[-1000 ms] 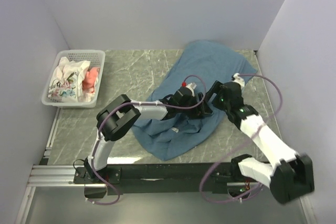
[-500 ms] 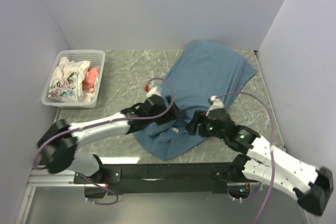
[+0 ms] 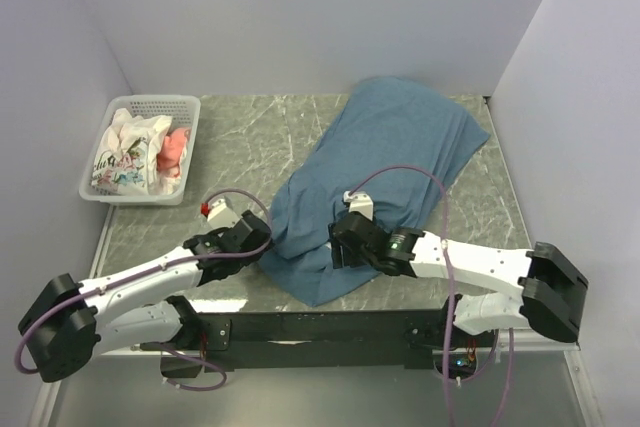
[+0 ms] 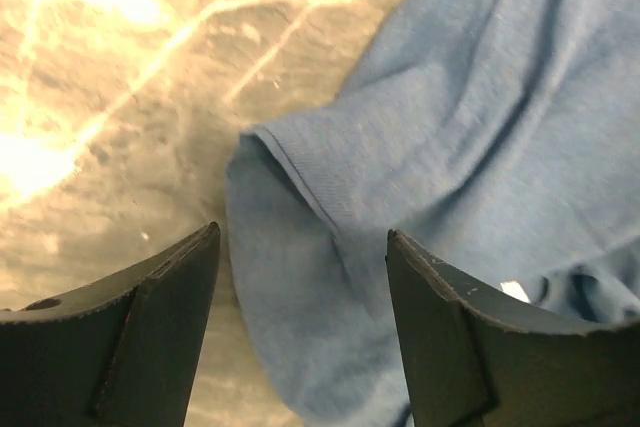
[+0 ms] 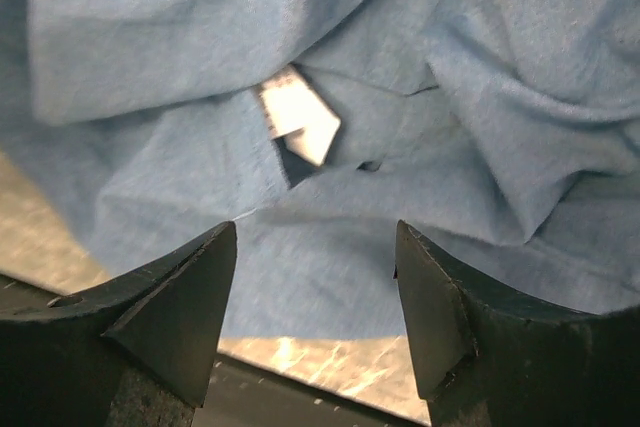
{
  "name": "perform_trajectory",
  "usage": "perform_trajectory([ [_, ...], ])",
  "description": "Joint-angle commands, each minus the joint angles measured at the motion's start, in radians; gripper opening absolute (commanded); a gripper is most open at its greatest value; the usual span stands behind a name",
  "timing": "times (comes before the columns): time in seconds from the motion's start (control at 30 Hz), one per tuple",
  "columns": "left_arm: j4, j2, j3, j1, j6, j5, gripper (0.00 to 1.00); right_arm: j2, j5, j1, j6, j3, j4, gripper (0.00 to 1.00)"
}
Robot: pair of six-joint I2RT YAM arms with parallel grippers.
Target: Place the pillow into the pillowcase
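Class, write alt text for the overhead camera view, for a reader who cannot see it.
A wrinkled blue pillowcase lies across a marbled table, with the left tool and right tool at its near end. A white basket of patterned cloths sits far left.

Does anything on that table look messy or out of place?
The blue pillowcase lies skewed across the table, its near end rumpled into folds with a white tag poking out. Otherwise nothing stands out.
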Motion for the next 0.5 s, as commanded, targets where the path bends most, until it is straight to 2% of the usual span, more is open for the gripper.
perform_trajectory([
  [0.0, 0.057, 0.078, 0.046, 0.018, 0.088, -0.045, 0.71, 0.076, 0.080, 0.007, -0.044, 0.066, 0.034, 0.71],
  [0.17, 0.028, 0.190, 0.112, 0.018, 0.117, -0.076, 0.64, 0.144, 0.072, 0.008, -0.058, 0.091, 0.037, 0.72],
  [0.43, 0.057, 0.195, 0.149, 0.018, 0.167, -0.059, 0.63, 0.176, 0.060, 0.007, -0.070, 0.073, 0.047, 0.70],
  [0.47, 0.055, 0.198, 0.157, 0.018, 0.176, -0.054, 0.64, 0.178, 0.050, 0.005, -0.075, 0.071, 0.044, 0.61],
])
